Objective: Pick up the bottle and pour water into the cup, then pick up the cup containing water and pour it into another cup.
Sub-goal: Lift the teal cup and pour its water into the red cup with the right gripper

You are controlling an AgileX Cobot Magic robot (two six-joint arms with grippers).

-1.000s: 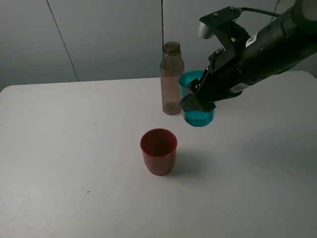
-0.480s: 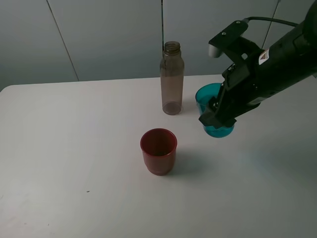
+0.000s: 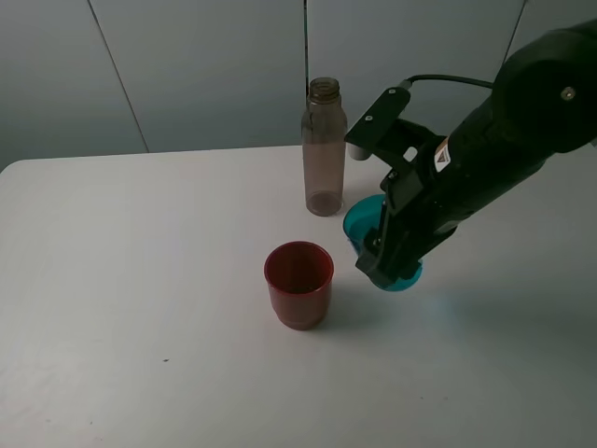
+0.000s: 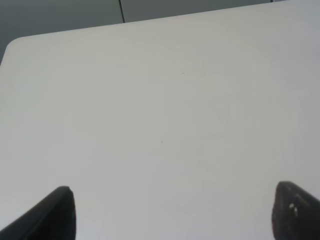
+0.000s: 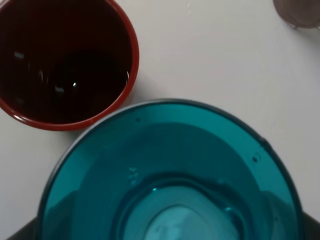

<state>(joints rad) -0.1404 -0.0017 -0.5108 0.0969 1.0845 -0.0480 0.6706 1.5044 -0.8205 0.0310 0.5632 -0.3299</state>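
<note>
- The white tabletop [image 3: 140, 280] carries the bottle and the red cup, and most of it is bare.
- Your black right arm [image 3: 504, 131] comes in from the right of the high view and angles down toward the middle.
- The tall slim clear plastic bottle with a brownish tint [image 3: 324, 149] stands upright near the back edge with no cap on. It's apart from both cups, and nothing's touching it.
- The squat translucent red plastic cup [image 3: 298, 285] sits upright in front of the bottle, with its mouth open to the camera. The right wrist view looks straight down into it [image 5: 65, 65].
- The small translucent teal-blue plastic tumbler [image 3: 359, 222] is just beside the red cup, on its right, and looks tipped a bit toward it. In the right wrist view its rim [image 5: 170, 170] comes right up next to the red rim. Can't tell how much water's in there.
- Your right claw [image 3: 387, 261] is clamped on the teal tumbler.
- Your left claw [image 4: 175, 215] has its fingers wide apart with nothing between them, just plain tabletop underneath.
</note>
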